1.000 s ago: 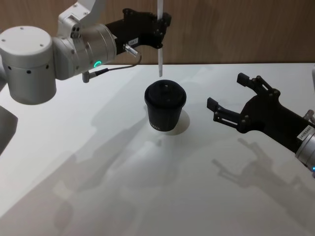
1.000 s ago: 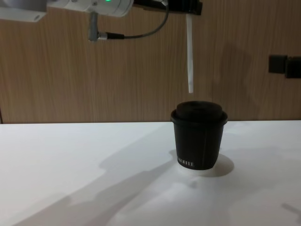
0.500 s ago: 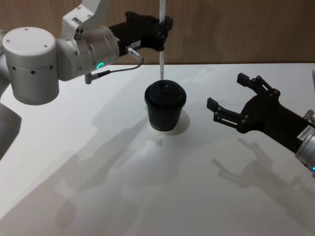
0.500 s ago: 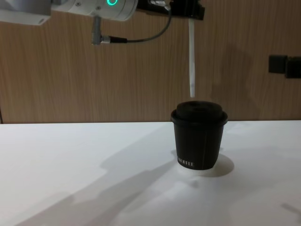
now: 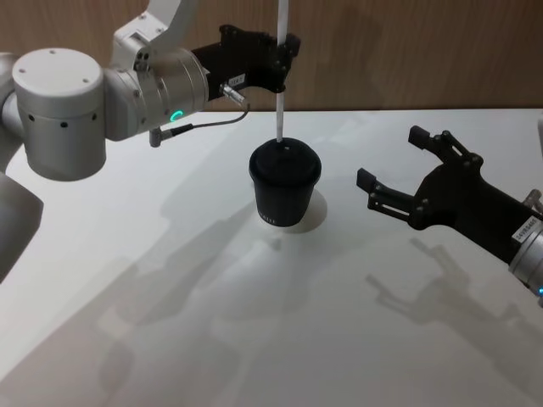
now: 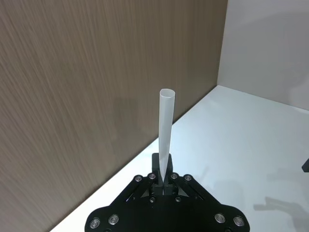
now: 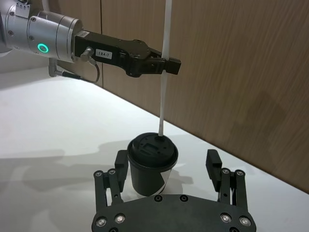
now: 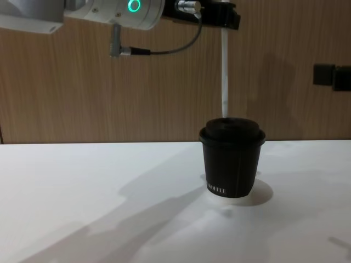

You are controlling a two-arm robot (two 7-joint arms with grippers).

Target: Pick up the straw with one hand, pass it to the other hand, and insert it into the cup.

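The straw (image 5: 280, 76) hangs upright, pinched in the left gripper (image 5: 284, 58), its lower end right at the lid of the cup (image 5: 285, 182) near the table's (image 5: 170, 322) far edge. The left wrist view shows its open top end. The right gripper (image 5: 397, 170) waits beside, fingers spread

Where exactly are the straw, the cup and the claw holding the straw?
straw (image 5: 280, 106): head view, mid-shaft below the grip.
cup (image 5: 283, 197): head view, smooth side wall.
left gripper (image 7: 167, 65): right wrist view, fingertips clamped on the straw.
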